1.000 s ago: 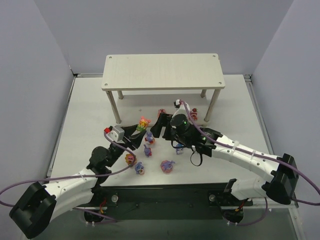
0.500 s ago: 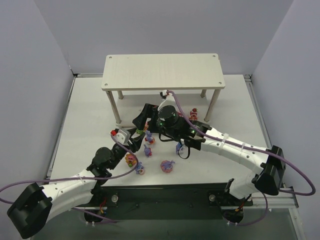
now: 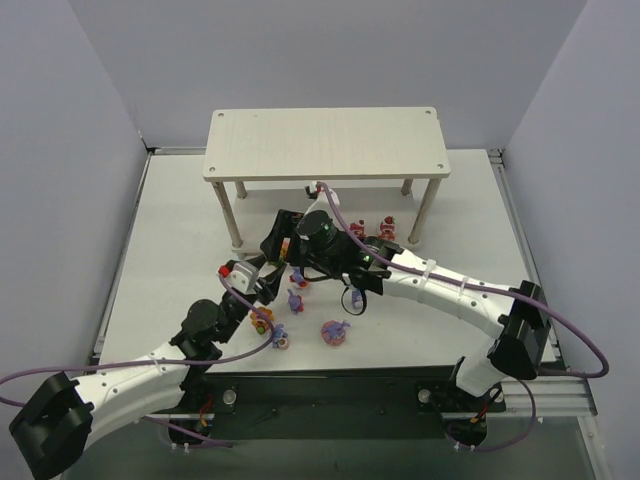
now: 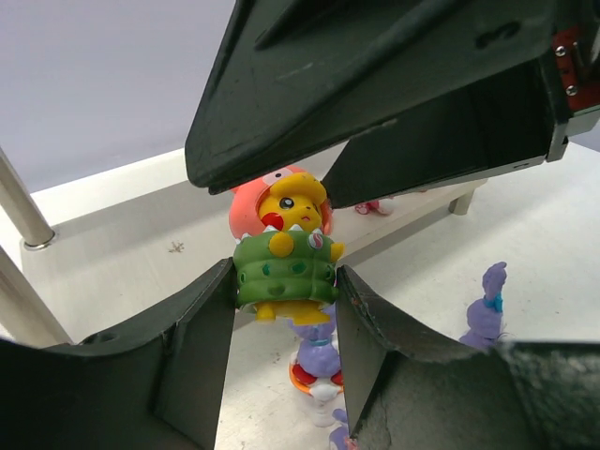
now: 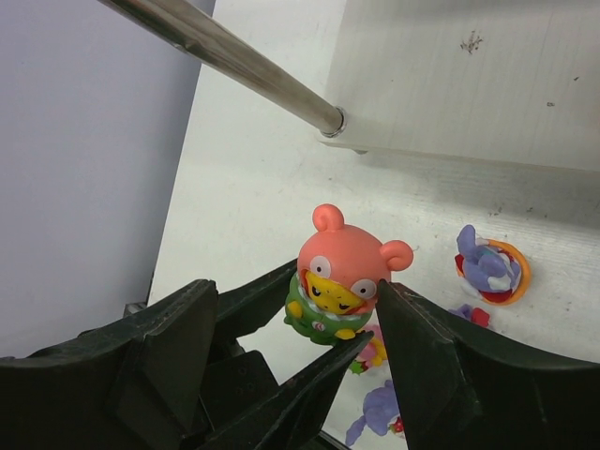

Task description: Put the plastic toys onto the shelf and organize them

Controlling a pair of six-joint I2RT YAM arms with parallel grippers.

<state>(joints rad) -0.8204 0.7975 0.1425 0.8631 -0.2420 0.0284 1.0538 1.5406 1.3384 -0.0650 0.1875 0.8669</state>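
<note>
Where your left gripper (image 4: pixel 284 291) clamps the pink-hooded yellow toy (image 4: pixel 286 248) by its green middle (pinched on both sides), the toy hangs above the table (image 3: pixel 180 230), just in front of the shelf (image 3: pixel 325 142). Your right gripper (image 5: pixel 295 305) is spread wide either side of that toy, not pinching it, and other toys (image 3: pixel 296 299) lie below.

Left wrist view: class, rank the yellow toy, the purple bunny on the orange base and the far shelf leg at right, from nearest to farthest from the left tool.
1. The yellow toy, centre, gripped in the left tool.
2. The purple bunny, just beyond, lower centre.
3. The shelf leg, right background.
</note>
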